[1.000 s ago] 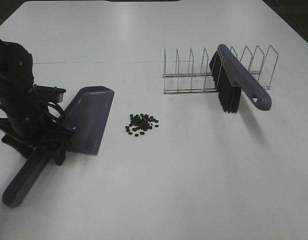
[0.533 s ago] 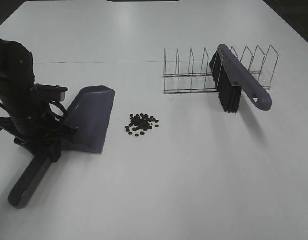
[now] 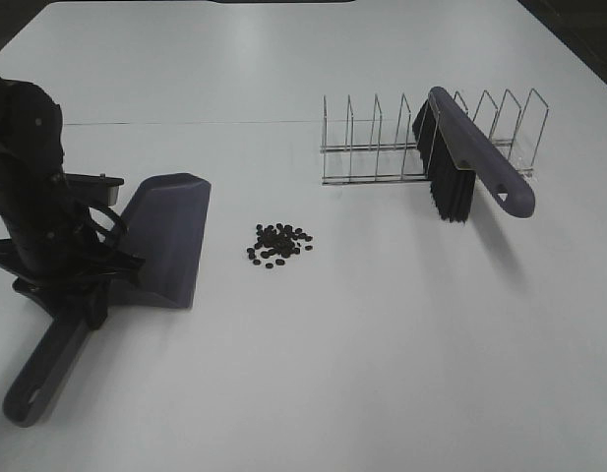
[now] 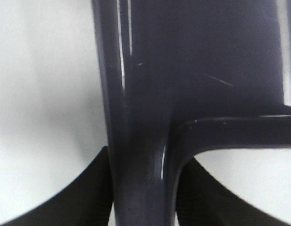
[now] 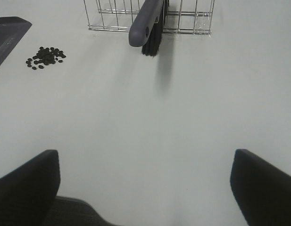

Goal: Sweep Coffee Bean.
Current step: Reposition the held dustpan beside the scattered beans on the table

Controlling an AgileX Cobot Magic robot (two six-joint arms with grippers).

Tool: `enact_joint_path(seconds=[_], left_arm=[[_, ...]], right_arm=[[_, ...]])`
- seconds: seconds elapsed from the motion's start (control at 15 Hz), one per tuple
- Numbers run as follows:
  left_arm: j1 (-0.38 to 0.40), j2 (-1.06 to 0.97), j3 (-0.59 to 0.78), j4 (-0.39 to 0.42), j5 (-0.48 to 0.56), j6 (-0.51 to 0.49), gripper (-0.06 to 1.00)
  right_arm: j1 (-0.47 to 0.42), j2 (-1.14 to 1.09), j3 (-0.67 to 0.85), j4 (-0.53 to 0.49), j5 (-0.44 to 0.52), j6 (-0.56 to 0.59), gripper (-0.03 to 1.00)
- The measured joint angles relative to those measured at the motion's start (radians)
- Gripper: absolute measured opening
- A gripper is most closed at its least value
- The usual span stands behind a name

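The coffee beans (image 3: 278, 244) lie in a loose cluster on the white table (image 3: 362, 334); they also show in the right wrist view (image 5: 45, 56). A purple-grey dustpan (image 3: 167, 236) lies left of them, its mouth facing the back of the table, with a gap between pan and beans. My left gripper (image 3: 87, 287) is shut on the dustpan's handle (image 4: 140, 141), its fingers (image 4: 88, 197) on both sides. A brush (image 3: 475, 167) with black bristles leans in a wire rack (image 3: 377, 147). My right gripper (image 5: 145, 174) is open and empty, high over bare table, well short of the brush (image 5: 147, 21).
The wire rack (image 5: 192, 19) stands at the back right. The dustpan's corner (image 5: 6, 33) shows at the edge of the right wrist view. The table's far corners end at dark floor.
My left gripper has shifted the dustpan a little to the left, away from the beans, and its handle end has moved nearer the front edge. Beans and brush have not moved.
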Motion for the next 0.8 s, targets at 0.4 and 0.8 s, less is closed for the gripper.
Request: enact_joint_path(seconds=[0.4,0.8], left_arm=[[0.000,-0.189,0.069,0.042,0.076,-0.013,0.32],[0.000,-0.189,0.070,0.044,0.065,-0.010,0.32]], right_arm=[[0.000,0.000,0.000,0.000,0.000,0.000,0.89],[0.000,0.000,0.000,0.000,0.000,0.000,0.89]])
